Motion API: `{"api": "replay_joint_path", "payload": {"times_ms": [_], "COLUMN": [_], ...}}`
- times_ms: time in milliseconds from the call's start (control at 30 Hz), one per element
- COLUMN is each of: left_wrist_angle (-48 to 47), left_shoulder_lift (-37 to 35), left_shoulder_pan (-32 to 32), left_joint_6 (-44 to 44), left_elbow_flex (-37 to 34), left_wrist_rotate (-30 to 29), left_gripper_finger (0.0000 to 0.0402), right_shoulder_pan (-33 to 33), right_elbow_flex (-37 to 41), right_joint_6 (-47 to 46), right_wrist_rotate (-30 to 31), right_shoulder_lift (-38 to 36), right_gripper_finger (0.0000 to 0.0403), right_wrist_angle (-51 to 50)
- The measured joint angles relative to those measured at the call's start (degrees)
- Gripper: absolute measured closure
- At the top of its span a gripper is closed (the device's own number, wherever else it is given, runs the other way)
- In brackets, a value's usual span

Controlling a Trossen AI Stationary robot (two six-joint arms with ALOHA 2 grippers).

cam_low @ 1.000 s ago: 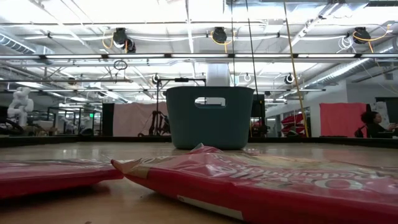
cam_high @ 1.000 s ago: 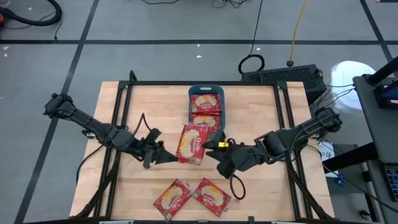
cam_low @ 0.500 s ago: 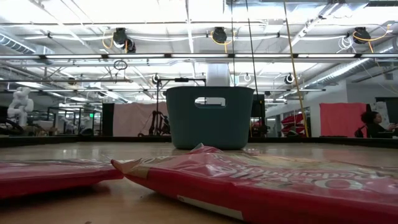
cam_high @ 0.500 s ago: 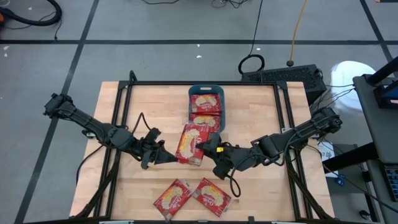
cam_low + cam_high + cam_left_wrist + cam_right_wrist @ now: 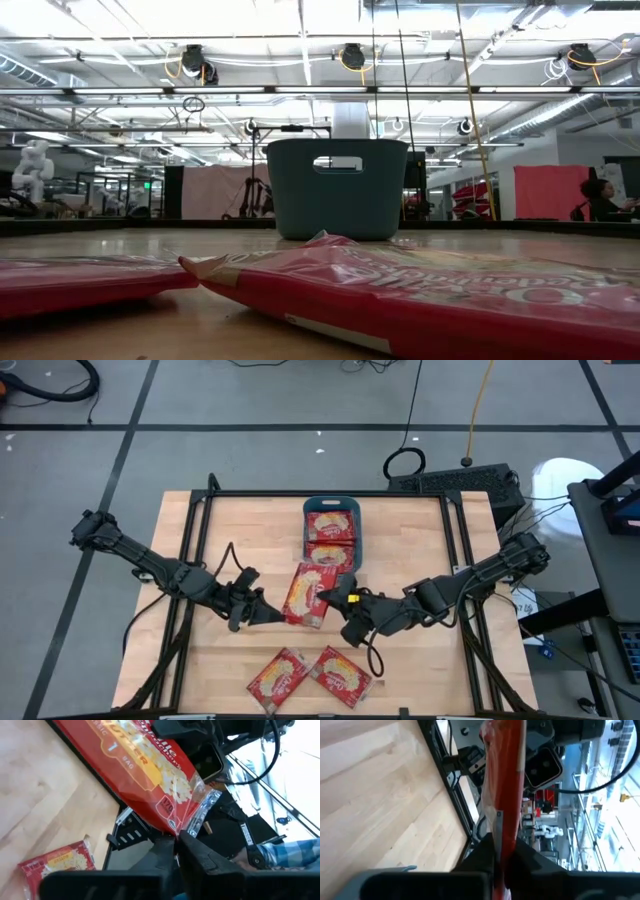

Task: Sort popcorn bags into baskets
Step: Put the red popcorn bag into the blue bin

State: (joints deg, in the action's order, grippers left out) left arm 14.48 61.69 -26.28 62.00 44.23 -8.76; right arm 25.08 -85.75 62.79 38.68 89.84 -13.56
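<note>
Since a second ago, my right gripper [image 5: 330, 600] has slid in and clamped the lifted popcorn bag [image 5: 308, 592]; my left gripper [image 5: 275, 612] pinches its opposite edge, just short of the teal basket [image 5: 331, 506].

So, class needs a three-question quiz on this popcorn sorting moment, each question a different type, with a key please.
1. True or false: both pincers grip the same bag.
2. How many bags lie flat on the table near the front edge?
3. The bin holds: A) nothing B) bags C) a cable.

Key:
1. True: the left pincer and right pincer each pinch an edge of it.
2. Two.
3. B.
</note>
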Motion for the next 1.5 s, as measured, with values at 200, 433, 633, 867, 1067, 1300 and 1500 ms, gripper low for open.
{"api": "replay_joint_path", "payload": {"times_ms": [200,433,633,867,1067,1300,1500], "left_wrist_angle": [0.17,-2.94,-29.77,-54.79,-56.57,-59.35,-68.15], "left_shoulder_lift": [-0.31,-4.32,-4.71,9.21,21.32,31.55,36.91], "left_shoulder_pan": [0.21,3.99,9.15,13.79,14.45,14.43,14.36], "left_joint_6": [-0.31,-3.69,-14.9,-34.63,-48.09,-57.29,-57.84], "left_elbow_flex": [0.02,1.86,18.45,45.35,61.25,73.86,76.67], "left_wrist_rotate": [-2.35,-3.49,-3.69,-7.77,-10.56,-10.81,-7.37], "left_gripper_finger": [0.0279,0.0168,0.0162,0.0171,0.015,0.0118,0.0133], "right_shoulder_pan": [0.85,2.27,2.8,-1.92,-7.07,-10.62,-11.9], "right_elbow_flex": [0.01,0.0,-0.26,-1.25,-1.29,-1.29,-1.27], "right_joint_6": [-0.55,-8.39,-20.39,-29.07,-38.23,-55.66,-65.56], "right_wrist_rotate": [6.5,17.93,23.64,22.63,16.33,-0.36,-13.1], "right_shoulder_lift": [-0.32,-2.83,-4.33,-3.63,-4.37,-4.24,-4.45], "right_gripper_finger": [0.0383,0.0393,0.0393,0.0393,0.0392,0.0392,0.0392], "right_wrist_angle": [-0.01,0.32,0.02,-0.53,-10.34,-25.49,-30.36]}}
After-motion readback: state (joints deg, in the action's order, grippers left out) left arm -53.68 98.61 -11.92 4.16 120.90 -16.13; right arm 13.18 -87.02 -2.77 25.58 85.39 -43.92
